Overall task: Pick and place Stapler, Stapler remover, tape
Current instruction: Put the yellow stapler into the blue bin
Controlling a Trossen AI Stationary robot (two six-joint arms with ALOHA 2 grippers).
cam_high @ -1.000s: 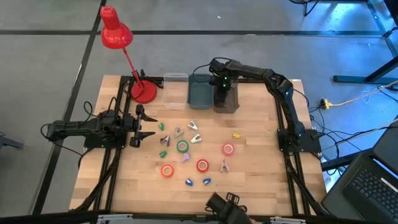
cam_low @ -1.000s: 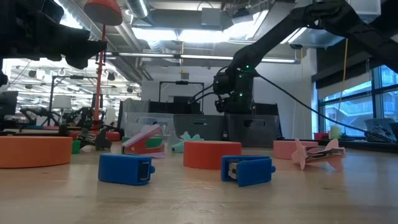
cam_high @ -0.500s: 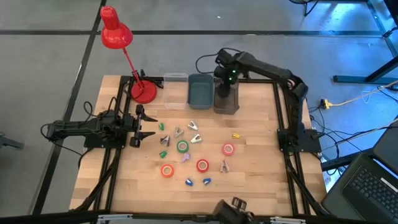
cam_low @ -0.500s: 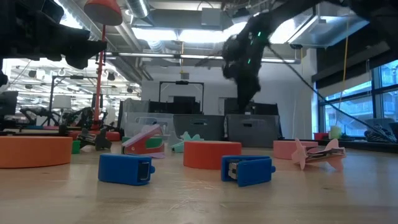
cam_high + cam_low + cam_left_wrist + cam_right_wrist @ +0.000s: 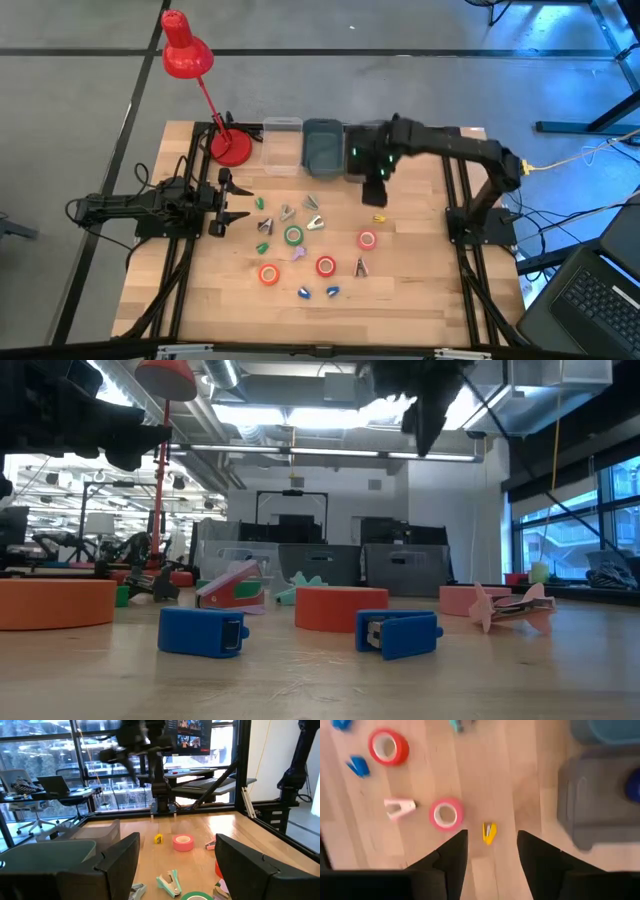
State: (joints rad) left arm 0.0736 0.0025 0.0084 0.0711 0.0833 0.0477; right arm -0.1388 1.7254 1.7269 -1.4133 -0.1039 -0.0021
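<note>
Several tape rings lie flat on the table: green (image 5: 293,235), pink (image 5: 368,240), red (image 5: 326,266) and orange (image 5: 268,274). Small staplers and staple removers are scattered among them, including a yellow stapler (image 5: 379,217) and a pink remover (image 5: 360,267). My right gripper (image 5: 376,192) hangs open in the air, high above the table (image 5: 430,415), just far of the yellow stapler (image 5: 489,832) and the pink tape (image 5: 446,814). My left gripper (image 5: 238,201) waits open at the table's left, facing the pile; its wrist view shows the pink tape (image 5: 183,841).
Three bins stand in a row at the far edge: clear (image 5: 282,146), blue-grey (image 5: 322,146) and dark grey (image 5: 360,162). The grey bin (image 5: 600,800) holds something blue (image 5: 634,790). A red desk lamp (image 5: 230,148) stands at the far left. Two blue staplers (image 5: 203,631) (image 5: 400,633) lie near the near edge.
My right gripper has risen out of the dark grey bin at the far edge. It has swung toward the near edge and a little to the right, and now hangs over the open table by the yellow stapler. The things on the table have not moved.
</note>
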